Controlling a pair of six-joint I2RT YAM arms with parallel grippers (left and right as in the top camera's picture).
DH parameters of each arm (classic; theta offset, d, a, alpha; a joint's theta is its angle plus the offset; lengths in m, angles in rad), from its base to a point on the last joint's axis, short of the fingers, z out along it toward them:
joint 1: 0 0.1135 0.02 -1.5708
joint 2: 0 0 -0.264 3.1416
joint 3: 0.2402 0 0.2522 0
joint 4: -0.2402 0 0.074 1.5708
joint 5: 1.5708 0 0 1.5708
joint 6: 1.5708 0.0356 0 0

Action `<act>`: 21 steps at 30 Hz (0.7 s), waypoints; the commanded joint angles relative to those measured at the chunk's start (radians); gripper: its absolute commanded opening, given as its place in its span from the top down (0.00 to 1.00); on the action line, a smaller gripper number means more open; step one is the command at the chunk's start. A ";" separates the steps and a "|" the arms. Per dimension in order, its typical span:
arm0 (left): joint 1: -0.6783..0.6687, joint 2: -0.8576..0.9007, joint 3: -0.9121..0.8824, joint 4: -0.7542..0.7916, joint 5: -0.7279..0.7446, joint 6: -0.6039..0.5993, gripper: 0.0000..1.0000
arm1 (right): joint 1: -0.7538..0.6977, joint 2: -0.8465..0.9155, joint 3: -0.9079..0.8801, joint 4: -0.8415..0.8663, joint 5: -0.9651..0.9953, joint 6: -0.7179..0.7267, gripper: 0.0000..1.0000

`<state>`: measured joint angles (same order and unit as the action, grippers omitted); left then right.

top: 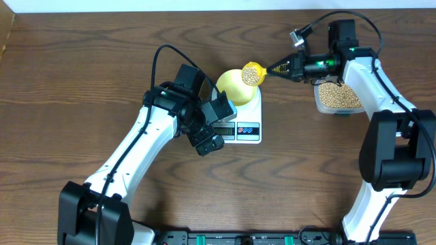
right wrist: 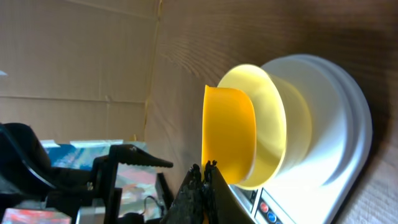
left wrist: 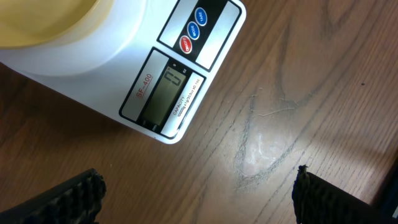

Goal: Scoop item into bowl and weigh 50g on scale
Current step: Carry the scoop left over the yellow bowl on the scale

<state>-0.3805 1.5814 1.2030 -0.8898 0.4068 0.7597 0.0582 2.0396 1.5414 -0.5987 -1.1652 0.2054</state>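
Observation:
The white scale (top: 246, 121) stands mid-table with the pale-yellow bowl (top: 231, 85) on it. My right gripper (top: 285, 68) is shut on the handle of a yellow scoop (top: 253, 73) full of tan beans, held over the bowl's right rim. In the right wrist view the scoop (right wrist: 229, 135) is in front of the bowl (right wrist: 273, 118), with my fingers (right wrist: 205, 171) pinched on its handle. My left gripper (top: 211, 133) is open and empty beside the scale's front left. The left wrist view shows the scale's display (left wrist: 163, 93), reading 0, and the bowl (left wrist: 50, 25).
A clear plastic tub (top: 335, 96) of beans sits at the right, under my right arm. Three round buttons (left wrist: 193, 31) are on the scale's front. Bare wooden table lies in front of the scale.

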 commanded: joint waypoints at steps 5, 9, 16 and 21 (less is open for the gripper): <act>0.003 0.006 -0.002 -0.002 0.011 0.007 0.02 | 0.052 0.008 -0.006 0.033 0.037 0.007 0.99; 0.003 0.006 -0.002 -0.002 0.011 0.007 0.02 | 0.062 0.008 -0.006 0.035 0.080 0.006 0.99; 0.003 0.006 -0.002 -0.002 0.011 0.007 0.02 | 0.071 0.008 -0.005 0.061 0.120 -0.020 0.99; 0.003 0.006 -0.002 -0.002 0.011 0.007 0.02 | 0.090 0.006 -0.004 0.093 0.111 -0.019 0.99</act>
<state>-0.3805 1.5814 1.2030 -0.8898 0.4095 0.7597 0.1284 2.0396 1.5414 -0.5137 -1.0382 0.2008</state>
